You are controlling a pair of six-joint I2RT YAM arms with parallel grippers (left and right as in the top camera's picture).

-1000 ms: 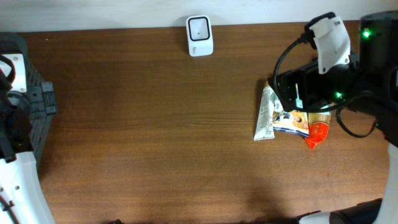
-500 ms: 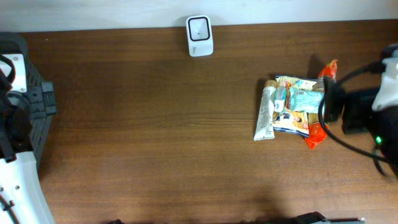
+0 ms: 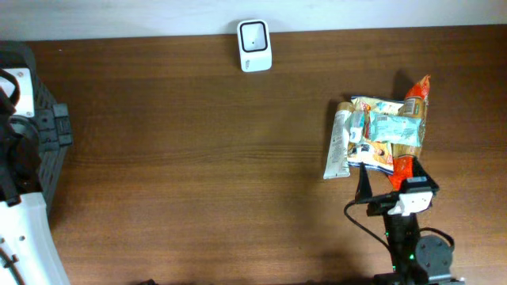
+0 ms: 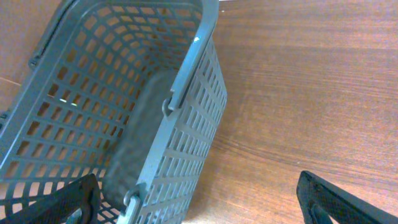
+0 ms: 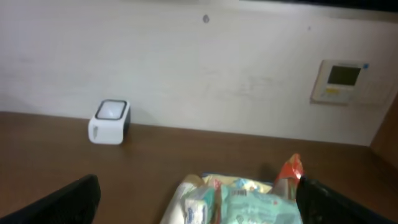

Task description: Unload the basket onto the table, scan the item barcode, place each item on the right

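The items lie in a small pile at the table's right: a white tube, a teal packet and an orange-red packet. My right gripper stands open just in front of the pile, touching nothing. From the right wrist the pile lies low between the fingers, and the teal packet shows a small dark barcode strip. The white scanner stands at the back edge, also in the right wrist view. My left gripper is open above the basket's rim.
A grey mesh basket sits at the table's far left, under the left arm. A pale wall with a small control panel rises behind the table.
The right arm has swung off the pile, out to the right and round to the front of the table. The pile now lies uncovered. The left arm has not moved.
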